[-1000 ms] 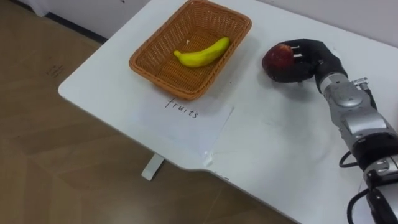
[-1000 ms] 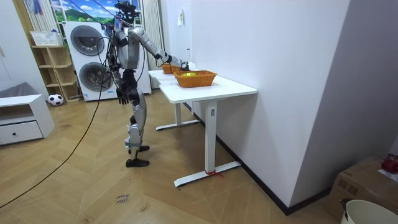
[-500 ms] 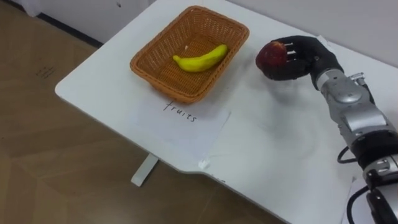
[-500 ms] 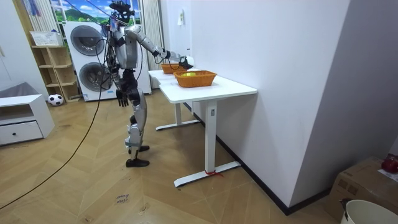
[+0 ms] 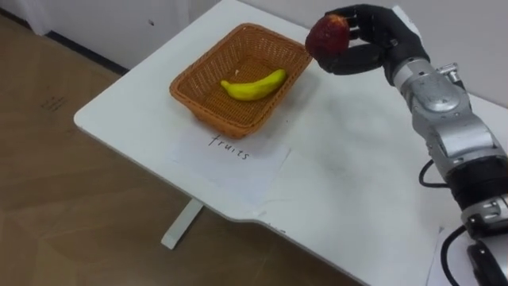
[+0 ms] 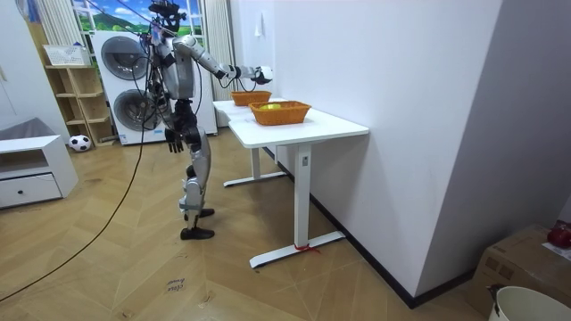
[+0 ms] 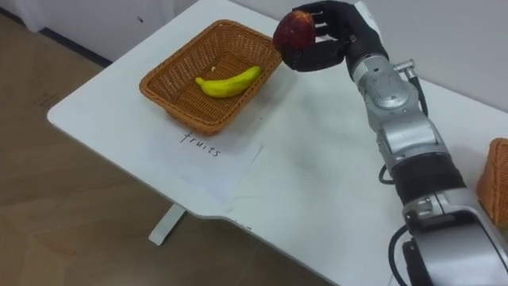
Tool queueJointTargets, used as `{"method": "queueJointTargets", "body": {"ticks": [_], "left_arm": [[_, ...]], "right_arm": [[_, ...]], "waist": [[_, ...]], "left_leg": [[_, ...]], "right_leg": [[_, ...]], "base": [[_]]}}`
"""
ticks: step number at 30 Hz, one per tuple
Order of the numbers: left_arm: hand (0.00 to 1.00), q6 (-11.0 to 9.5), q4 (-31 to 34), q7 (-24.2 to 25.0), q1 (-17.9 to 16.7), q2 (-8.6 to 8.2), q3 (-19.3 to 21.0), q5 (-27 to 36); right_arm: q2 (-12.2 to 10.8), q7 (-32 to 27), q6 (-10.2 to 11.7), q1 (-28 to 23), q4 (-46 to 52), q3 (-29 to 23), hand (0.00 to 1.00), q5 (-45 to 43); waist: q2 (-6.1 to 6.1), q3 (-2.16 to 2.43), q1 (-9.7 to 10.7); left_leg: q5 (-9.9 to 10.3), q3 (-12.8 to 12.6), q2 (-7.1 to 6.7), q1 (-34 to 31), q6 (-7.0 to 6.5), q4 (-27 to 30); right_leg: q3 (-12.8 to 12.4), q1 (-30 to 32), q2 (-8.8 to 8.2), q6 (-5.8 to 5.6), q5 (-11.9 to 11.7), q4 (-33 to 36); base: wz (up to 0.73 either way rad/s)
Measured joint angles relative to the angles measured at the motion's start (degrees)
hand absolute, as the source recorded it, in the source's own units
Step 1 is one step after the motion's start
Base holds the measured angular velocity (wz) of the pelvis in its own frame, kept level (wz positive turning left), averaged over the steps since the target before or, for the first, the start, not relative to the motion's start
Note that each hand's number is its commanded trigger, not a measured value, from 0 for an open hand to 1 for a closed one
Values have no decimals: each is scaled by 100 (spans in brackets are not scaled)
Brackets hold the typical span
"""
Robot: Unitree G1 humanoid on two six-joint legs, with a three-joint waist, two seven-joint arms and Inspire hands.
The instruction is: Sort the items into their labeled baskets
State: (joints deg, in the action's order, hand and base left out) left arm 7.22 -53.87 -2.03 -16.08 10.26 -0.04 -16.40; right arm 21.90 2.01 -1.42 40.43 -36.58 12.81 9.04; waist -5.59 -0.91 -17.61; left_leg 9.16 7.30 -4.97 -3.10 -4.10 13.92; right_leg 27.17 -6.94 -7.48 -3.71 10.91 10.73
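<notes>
Floor: wood boards (image 5: 71,230) run below the near table edge.
Table: white top (image 5: 357,183), its rounded corner to the left.
Side basket: the edge of a second wicker basket (image 7: 496,179) sits on the table by the robot's right forearm; what is in it cannot be seen.
Paper: a white sheet (image 5: 230,159) lies flat near the front edge with a handwritten word on it, touching the basket's near wall.
Basket: wicker, rectangular (image 5: 218,119), set at an angle just beyond the paper.
Banana: yellow (image 5: 254,86), lying on the basket floor.
Right hand: black (image 5: 379,38), reached out over the table's far side, fingers and thumb curled round the apple.
Apple: red (image 5: 325,36), gripped in the air above the table, at the basket's far right corner and not in it.
Wall: white, just behind the table's far edge.
Stance: in the room view the robot stands upright at the table's far end, right arm stretched over the table between the two baskets.
Left hand: hangs at its hip (image 6: 175,138); it is open.
Background: washing machines (image 6: 125,85) stand behind the robot.
</notes>
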Motion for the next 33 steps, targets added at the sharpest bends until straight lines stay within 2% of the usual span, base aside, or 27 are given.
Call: {"method": "queueJointTargets", "body": {"ticks": [3, 7, 10, 16, 17, 21, 27, 29, 33], "left_arm": [[0, 37, -17, 0, 5, 0, -3, 2], [0, 74, -36, -1, 22, 0, -2, 2], [0, 113, -101, 0, 20, 0, 1, -11], [0, 212, -142, 102, -21, -5, 7, -6], [0, 216, -135, 162, -18, 0, 48, -21], [0, 240, -120, 308, -35, 4, 209, -60], [0, 242, -118, 435, -96, 34, 223, -60], [0, 243, -133, 435, -103, 89, 222, -61], [0, 244, -137, 444, -118, 127, 225, -59]], "right_arm": [[1, -67, -2, 0, 4, 62, 100, 2], [7, -108, -3, 0, 9, 174, 100, -4], [5, -153, -142, 0, 254, 192, 100, -134], [-100, -148, -237, 1, 606, 270, 100, -164], [-103, -137, -242, 1, 610, 376, 100, -199], [-191, 11, -361, 0, 610, 532, 100, -391], [-211, 163, -375, 0, 609, 624, 100, -456], [-257, 171, -377, 0, 608, 628, 100, -438], [-343, 184, -402, 0, 593, 632, 100, -488]], "waist": [[44, 30, 6], [61, 42, 22], [64, 43, 11], [29, 57, -96], [14, 55, -163], [-49, 63, -187], [-146, 43, -334], [-189, 16, -429], [-178, 4, -549]], "left_leg": [[0, 5, -3, 89, -1, -35], [-1, 52, -28, 183, -2, -64], [-2, 63, -44, 214, -3, -68], [6, 79, -58, 315, -15, -85], [6, 84, -59, 307, -16, -113], [6, 187, -80, 259, -16, -105], [6, 325, -106, 238, -17, -39], [6, 346, -108, 236, -17, -40], [7, 373, -129, 247, -23, -36]], "right_leg": [[11, -75, -7, -2, 1, 2], [39, -166, -26, -36, 23, 3], [45, -204, -38, -45, 28, 1], [124, -314, -53, -53, 34, 10], [128, -314, -55, -65, 41, 11], [132, -305, -51, -73, 47, 16], [172, -317, -60, -73, 47, 105], [191, -309, -62, -73, 47, 107], [176, -327, -76, -75, 48, 104]], "base": [[0], [4], [3], [3], [0], [14], [14], [4], [4]]}}
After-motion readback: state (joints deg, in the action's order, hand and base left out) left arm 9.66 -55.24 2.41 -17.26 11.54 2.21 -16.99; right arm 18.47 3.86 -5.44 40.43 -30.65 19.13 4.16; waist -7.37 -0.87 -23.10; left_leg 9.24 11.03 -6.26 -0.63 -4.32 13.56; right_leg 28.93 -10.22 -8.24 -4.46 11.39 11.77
